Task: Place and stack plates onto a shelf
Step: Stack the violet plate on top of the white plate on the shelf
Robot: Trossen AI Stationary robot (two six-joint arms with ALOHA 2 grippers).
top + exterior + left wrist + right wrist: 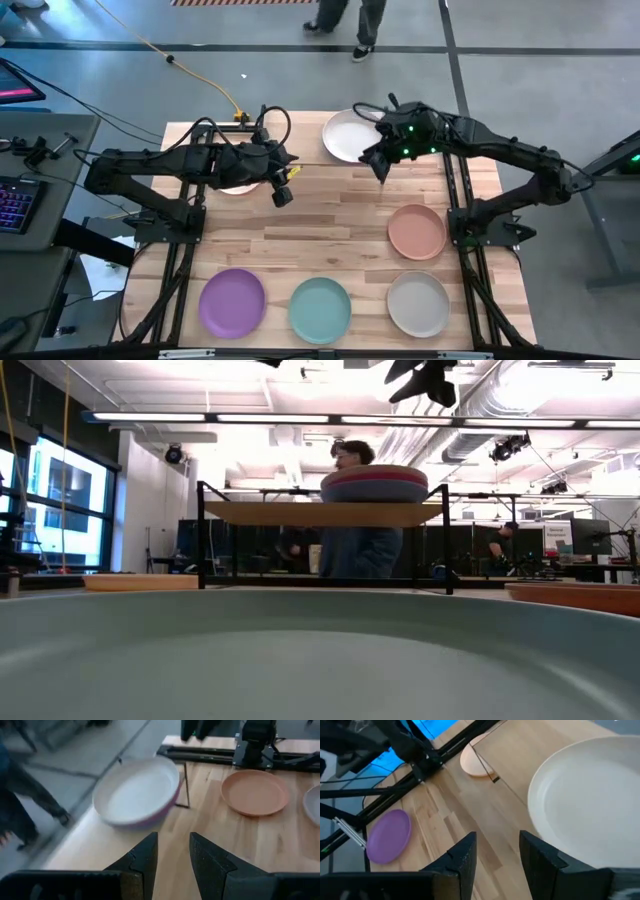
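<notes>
Starting at the front edge of the surface (300,235), I have three loose plates in a row: the purple plate (232,303), the teal plate (320,308) and the beige plate (418,303). The salmon plate (417,231) lies one row back on the right, well apart from them.

Past that hang both claws, empty. The left claw (172,837) shows a narrow gap between its fingers with nothing in it, above bare wood near the middle. A pale plate (238,187) lies partly hidden under that arm. The right claw (497,837) is also parted and holds nothing, hovering just beside the stack.

Farthest off stands the shelf (325,513) on its thin black legs. It carries the stack (375,485) of plates, with the cream plate (350,135) on top.

I judge these plates to be light, rigid and matte, so not very slippery, but too wide to span. The shallow raised rim is the only hold: one finger inside, one under the lip. A rim pinch will let a plate droop, so I would carry it slowly and level. The salmon plate looks the easiest next pick for the right claw.
</notes>
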